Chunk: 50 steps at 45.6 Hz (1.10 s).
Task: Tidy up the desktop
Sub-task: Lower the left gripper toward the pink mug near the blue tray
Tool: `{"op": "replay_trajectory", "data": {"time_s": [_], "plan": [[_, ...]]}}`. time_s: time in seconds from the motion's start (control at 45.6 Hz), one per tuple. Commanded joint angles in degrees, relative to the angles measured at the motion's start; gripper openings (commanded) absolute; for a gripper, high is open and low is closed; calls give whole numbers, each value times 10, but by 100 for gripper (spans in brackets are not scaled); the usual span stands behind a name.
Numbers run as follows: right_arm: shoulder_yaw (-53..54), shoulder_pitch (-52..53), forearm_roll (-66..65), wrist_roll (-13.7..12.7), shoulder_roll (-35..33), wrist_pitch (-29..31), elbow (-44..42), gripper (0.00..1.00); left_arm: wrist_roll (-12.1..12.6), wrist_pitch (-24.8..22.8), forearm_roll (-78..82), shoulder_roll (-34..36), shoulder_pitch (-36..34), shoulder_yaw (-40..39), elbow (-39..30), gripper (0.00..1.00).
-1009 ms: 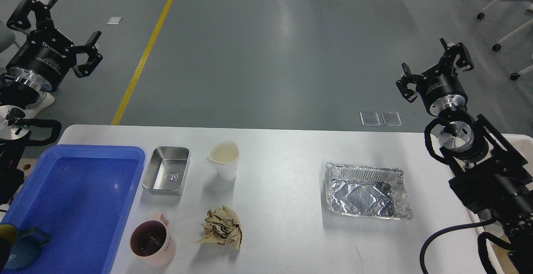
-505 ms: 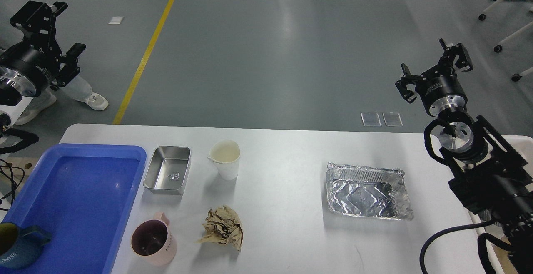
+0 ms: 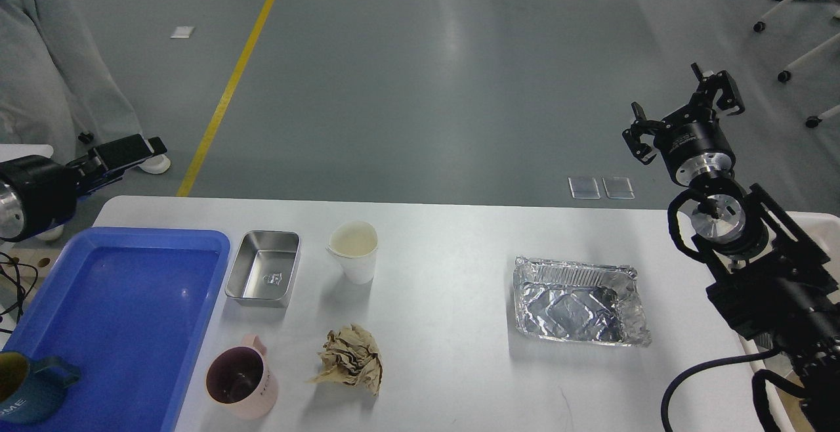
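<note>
spreading wide across the lower half of the head view, the white bench (image 3: 446, 255) carries everything in sight, its rounded far corners showing against the grey floor. at its left end lies a blue tray (image 3: 118, 307), with a dark blue mug (image 3: 26, 389) sitting in the tray's near left corner. just beside the tray's right rim sits a small steel pan (image 3: 264, 277), empty and upright. a white paper cup (image 3: 354, 251) stands a little to the right of the pan, slightly dented at its lip. nearer the front edge, a pink mug (image 3: 240, 381) stands upright just beside the tray, and a crumpled wad of brown paper (image 3: 350, 358) lies to its right, apart from it. a crinkled foil tray (image 3: 577, 301) rests well apart from these, toward the right side of the bench.

the left gripper (image 3: 128, 150) hangs above the far left corner of the bench, seen side-on and dark, so i cannot tell whether its fingers are apart or together. the right gripper (image 3: 682, 113) is raised beyond the far right edge, its two fingers spread apart and holding nothing. a person's light trousers (image 3: 52, 71) show at the upper left, behind the left arm.
</note>
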Motion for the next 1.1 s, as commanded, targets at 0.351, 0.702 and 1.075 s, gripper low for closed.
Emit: {"op": "replay_trajectory", "data": {"time_s": [0.351, 0.702, 1.075], "plan": [[-1, -3, -2, 0, 13, -1, -3, 100, -5, -90, 130, 113, 13, 91, -9, 89], [-1, -3, -6, 0, 18, 0, -11, 100, -21, -136, 158, 113, 0, 93, -46, 89], [-1, -2, -7, 0, 19, 0, -12, 100, -17, -183, 158, 97, -7, 93, -107, 87]]}}
